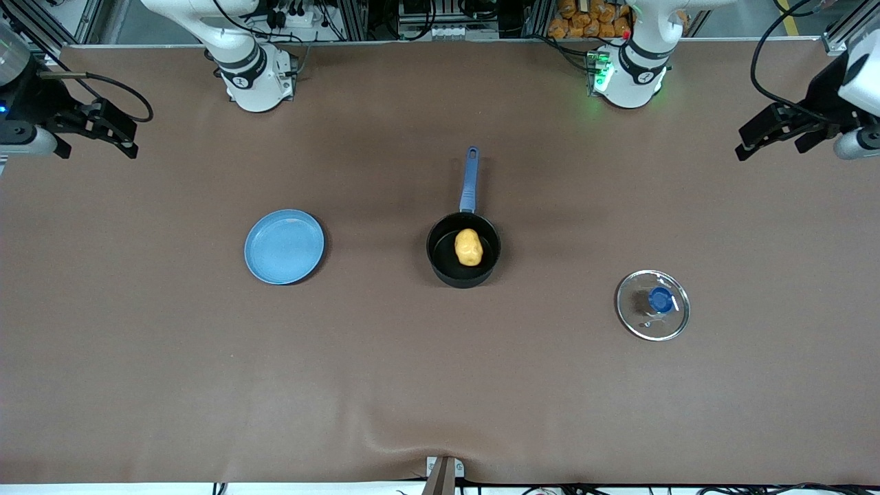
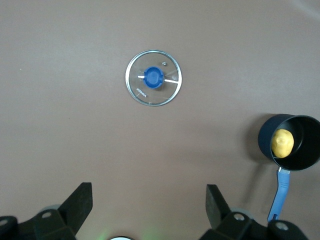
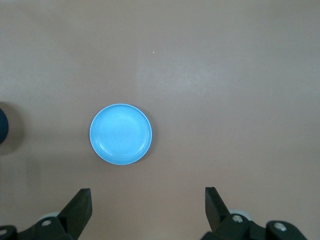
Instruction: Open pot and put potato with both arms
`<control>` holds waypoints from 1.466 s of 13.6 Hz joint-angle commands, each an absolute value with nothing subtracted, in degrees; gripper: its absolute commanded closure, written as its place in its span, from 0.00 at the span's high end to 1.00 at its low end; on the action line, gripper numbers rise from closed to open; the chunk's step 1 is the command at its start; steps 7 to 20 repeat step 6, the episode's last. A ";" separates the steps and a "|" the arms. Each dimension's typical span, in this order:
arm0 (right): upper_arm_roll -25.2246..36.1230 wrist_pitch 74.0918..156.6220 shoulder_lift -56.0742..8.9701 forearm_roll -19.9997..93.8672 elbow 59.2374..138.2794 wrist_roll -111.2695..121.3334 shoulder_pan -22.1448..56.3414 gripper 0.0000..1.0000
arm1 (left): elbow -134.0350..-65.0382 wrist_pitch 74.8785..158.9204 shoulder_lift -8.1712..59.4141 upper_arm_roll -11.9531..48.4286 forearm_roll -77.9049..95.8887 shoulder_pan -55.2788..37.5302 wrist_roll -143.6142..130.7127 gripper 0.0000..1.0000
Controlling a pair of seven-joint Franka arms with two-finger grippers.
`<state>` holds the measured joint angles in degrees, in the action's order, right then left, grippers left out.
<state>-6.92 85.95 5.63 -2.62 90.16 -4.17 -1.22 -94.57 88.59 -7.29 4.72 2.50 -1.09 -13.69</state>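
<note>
One pot point(image 1: 463, 251), one potato point(image 1: 469, 247), one lid point(image 1: 652, 304) and one plate point(image 1: 284, 247) are counted on the brown tabletop point(image 1: 137, 385), and two arms are seen, each with one tool.

The pot is set near the middle of the tabletop, uncovered, with its blue handle point(image 1: 469, 180) pointed toward the edge where the arm bases stand. The potato is held inside the pot, lying on its black bottom. In the left wrist view the potato point(image 2: 282, 143) is likewise seen inside the pot point(image 2: 290, 142).

The lid is laid flat on the tabletop, knob up, well apart from the pot, toward the left arm's end and nearer to the front edge than the pot. The plate is placed toward the right arm's end, well apart from the pot, and nothing is carried on it.

The left tool point(image 1: 780, 134) is held up over the left arm's end of the tabletop, its fingers spread wide and gripping nothing. The right tool point(image 1: 96, 127) is held up over the right arm's end, fingers also spread wide and gripping nothing. Both arms are parked clear of the things.
</note>
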 commanded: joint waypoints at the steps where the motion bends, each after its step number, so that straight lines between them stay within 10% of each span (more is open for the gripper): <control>1: -7.56 85.52 3.43 -1.41 86.66 -2.99 -2.90 1.00 | -94.93 88.68 -8.26 5.19 3.78 -1.06 -13.28 1.00; 20: -7.56 85.78 2.29 -1.32 85.43 -2.90 -2.81 1.00 | -91.93 88.07 -6.77 5.19 3.52 -0.97 -13.36 1.00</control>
